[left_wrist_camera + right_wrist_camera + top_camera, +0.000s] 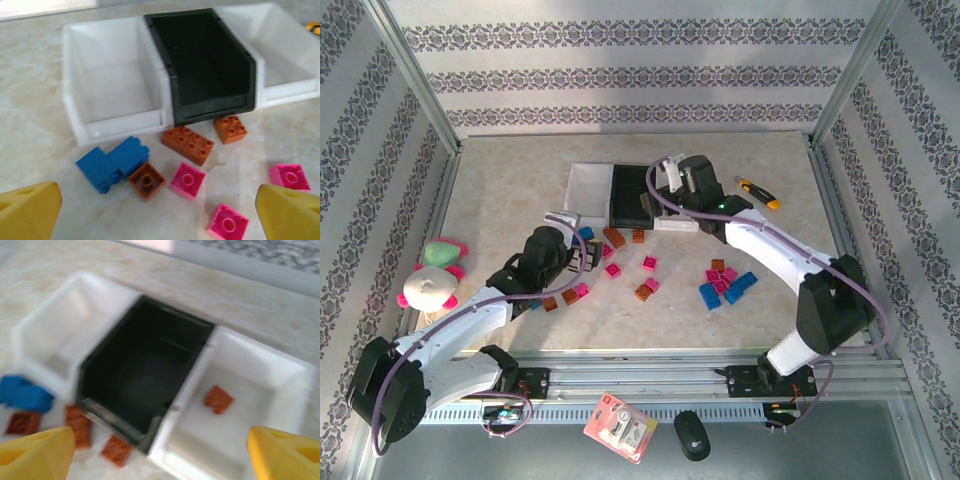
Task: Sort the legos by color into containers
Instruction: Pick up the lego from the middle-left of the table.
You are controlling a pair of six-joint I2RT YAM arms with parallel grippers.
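My right gripper (pixel 160 455) hangs over the row of three trays. Its yellow fingers (pixel 35 452) are spread wide, with nothing between them. Just ahead of it, toward its right finger, one orange-brown brick (pixel 218 399) lies flat on the floor of the right white tray (pixel 260 407), turned at an angle to the walls. The black tray (pixel 140 375) is straight ahead of this gripper, and the left white tray (pixel 65 325) is ahead toward its left finger.

My left gripper (pixel 159 212) hovers well above the table (pixel 30 150), fingers also wide apart and gripping nothing. Loose legos lie just ahead, between its fingertips. They are small square bricks with round studs on top. A pink single-stud square (pixel 187 180) lies beside a brown single-stud square (pixel 146 181), which touches two blue bricks (pixel 112 162) on its left. A second pink square (pixel 227 222) lies nearer the right fingertip, and a third (pixel 290 176) lies just ahead of that fingertip. Farther ahead, close to the black tray's front lip, two orange four-stud bricks (pixel 187 142) sit side by side, with another orange brick (pixel 230 129) just to their right.

From above, a blue and pink cluster (pixel 730 290) lies well to the right of the left gripper.
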